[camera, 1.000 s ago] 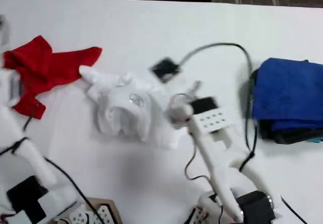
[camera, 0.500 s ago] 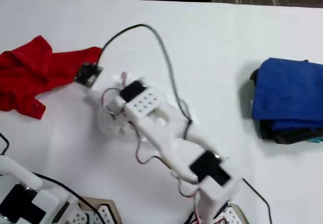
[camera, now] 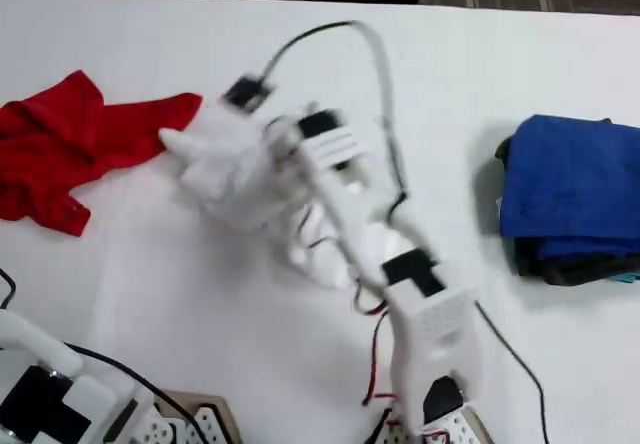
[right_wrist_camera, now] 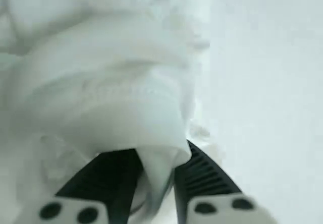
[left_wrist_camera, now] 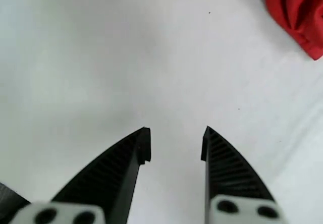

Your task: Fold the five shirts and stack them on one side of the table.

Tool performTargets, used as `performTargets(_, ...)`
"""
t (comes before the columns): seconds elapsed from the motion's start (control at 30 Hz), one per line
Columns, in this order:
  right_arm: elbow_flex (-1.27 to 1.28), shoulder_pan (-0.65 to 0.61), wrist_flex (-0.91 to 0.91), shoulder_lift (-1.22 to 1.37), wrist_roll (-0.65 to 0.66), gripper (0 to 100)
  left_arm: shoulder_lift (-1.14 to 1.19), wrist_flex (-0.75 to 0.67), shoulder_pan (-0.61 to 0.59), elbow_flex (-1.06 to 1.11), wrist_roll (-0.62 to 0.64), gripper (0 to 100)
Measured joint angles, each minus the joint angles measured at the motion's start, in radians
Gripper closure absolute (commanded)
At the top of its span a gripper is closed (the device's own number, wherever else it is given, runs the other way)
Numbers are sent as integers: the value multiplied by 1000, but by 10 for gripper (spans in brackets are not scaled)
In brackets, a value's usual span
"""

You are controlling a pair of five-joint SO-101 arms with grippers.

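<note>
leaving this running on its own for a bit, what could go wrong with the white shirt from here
The right end effector pinches a thin fold of the white shirt; it may slip out.
The white shirt lies bunched close beside the red shirt, so dragging it could snag or shift that one.
The arm's cable loops above the cloth and might catch.

One overhead, two wrist cameras.
High view looks down over the bench point(camera: 480, 64); left wrist view, close above it, shares the red shirt point(camera: 70, 154); right wrist view, closer, the white shirt point(right_wrist_camera: 101, 82).
</note>
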Motion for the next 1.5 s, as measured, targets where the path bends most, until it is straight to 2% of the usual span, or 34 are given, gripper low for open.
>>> performTargets(0.27,-78,224,83,-11,3,959,0,0,115,0,0,809)
performTargets(0.47,-117,236,110,-11,5,737,0,0,178,0,38,809)
performTargets(0.57,-190,236,153,-52,5,708,0,-2,186,0,46,809)
performTargets(0.7,-270,163,229,-114,3,708,0,-18,189,0,46,809)
performTargets(1.07,-285,-193,273,-124,5,708,0,-37,138,0,49,809)
performTargets(1.3,-249,-276,267,-100,9,708,0,-37,95,0,49,809)
performTargets(1.5,-224,-273,201,71,124,708,0,-37,81,0,49,809)
